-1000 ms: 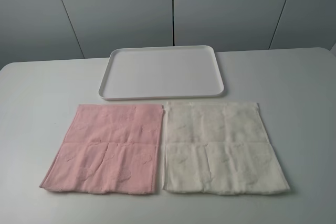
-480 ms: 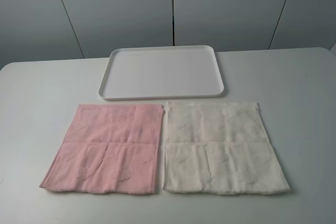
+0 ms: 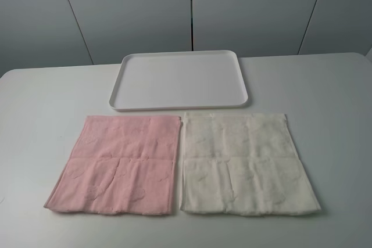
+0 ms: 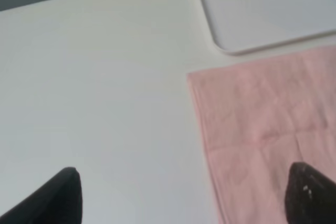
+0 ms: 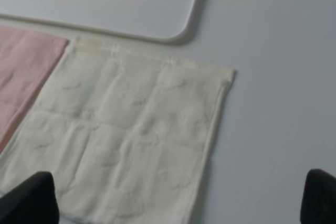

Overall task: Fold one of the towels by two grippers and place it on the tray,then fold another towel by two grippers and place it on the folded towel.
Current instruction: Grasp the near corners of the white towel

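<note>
Lying flat side by side, pink towel, cream towel, tray just behind, left gripper and right gripper jaws spread wide

Bright, even light; wrist views slightly soft.

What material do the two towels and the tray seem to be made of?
Pink towel: it looks like soft terry cloth, matte, with faint embossed shapes and fold creases.
Cream towel: the same kind of cloth, matte, creased.
Tray: probably plastic, smooth white, slight sheen, rounded corners and low rim.
</note>
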Tool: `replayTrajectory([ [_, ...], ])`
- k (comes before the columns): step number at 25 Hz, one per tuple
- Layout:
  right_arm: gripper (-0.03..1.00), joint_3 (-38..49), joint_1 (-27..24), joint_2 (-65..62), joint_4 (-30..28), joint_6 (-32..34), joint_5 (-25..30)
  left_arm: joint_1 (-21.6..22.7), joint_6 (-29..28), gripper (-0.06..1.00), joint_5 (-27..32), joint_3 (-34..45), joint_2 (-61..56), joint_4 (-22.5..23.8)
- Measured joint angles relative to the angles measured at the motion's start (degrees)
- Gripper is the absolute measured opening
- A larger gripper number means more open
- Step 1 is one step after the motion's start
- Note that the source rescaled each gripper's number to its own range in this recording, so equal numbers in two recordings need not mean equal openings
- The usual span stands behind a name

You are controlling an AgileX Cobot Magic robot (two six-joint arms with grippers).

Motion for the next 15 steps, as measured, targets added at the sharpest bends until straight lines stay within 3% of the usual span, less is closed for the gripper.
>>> replayTrajectory([
  [6,1.0,-3.42,0.0,14.31,0.1,-13.45,-1.24,-0.19,16.56,0.99,-3.18,-5.66,17.48,-13.09],
  [8,1.0,-3.57,0.0,18.25,0.1,-17.6,-1.24,-1.92,21.25,0.99,-4.15,-7.55,22.37,-15.18],
  [11,1.0,-3.57,-0.02,22.97,0.9,-24.65,-0.68,-8.35,25.68,0.99,-6.66,-9.56,28.95,-14.92],
  [15,1.0,-3.66,2.66,27.82,1.28,-31.49,-0.2,-21.88,27.87,0.99,-13.55,-11.14,35.82,-10.1],
])
